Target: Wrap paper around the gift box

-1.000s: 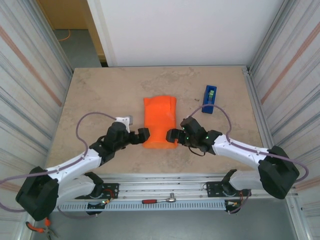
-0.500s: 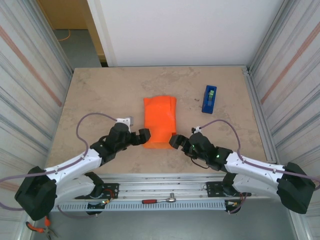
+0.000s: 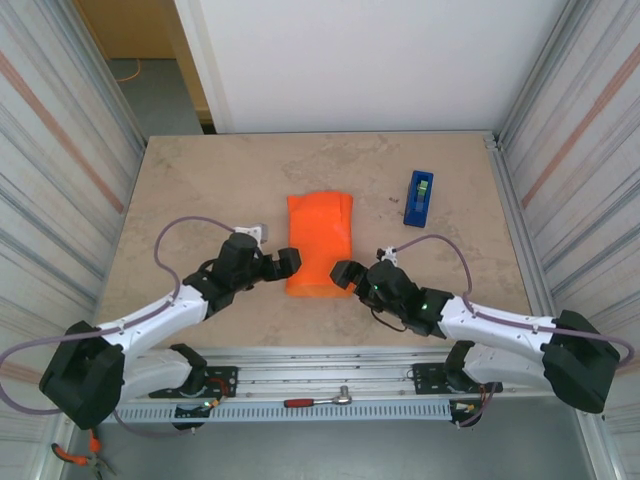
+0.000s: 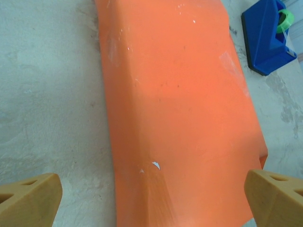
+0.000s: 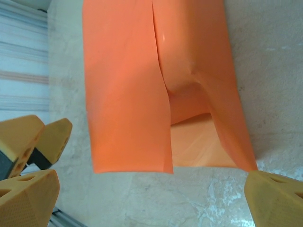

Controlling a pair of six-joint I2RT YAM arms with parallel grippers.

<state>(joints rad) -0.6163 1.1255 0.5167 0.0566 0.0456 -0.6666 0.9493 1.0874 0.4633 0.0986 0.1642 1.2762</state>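
The orange paper (image 3: pixel 320 243) lies folded over into a flat sleeve in the middle of the table, its near end open (image 5: pixel 199 142) with one flap overlapping the other. The gift box is hidden; I cannot tell whether it sits inside the sleeve. My left gripper (image 3: pixel 290 262) is open at the sleeve's near left corner, its fingertips (image 4: pixel 31 198) spread to either side of the paper (image 4: pixel 180 109). My right gripper (image 3: pixel 343 272) is open at the near right corner, just short of the paper's (image 5: pixel 128 94) open end, holding nothing.
A blue tape dispenser (image 3: pixel 419 197) with a green roll stands on the table to the right of the paper, also in the left wrist view (image 4: pixel 270 33). The left gripper's fingers (image 5: pixel 42 137) show at the left of the right wrist view. A ratchet tool (image 3: pixel 318 401) lies on the front rail.
The right arm has turned its gripper at the paper's near right corner. The left gripper barely moved. Both stayed open.
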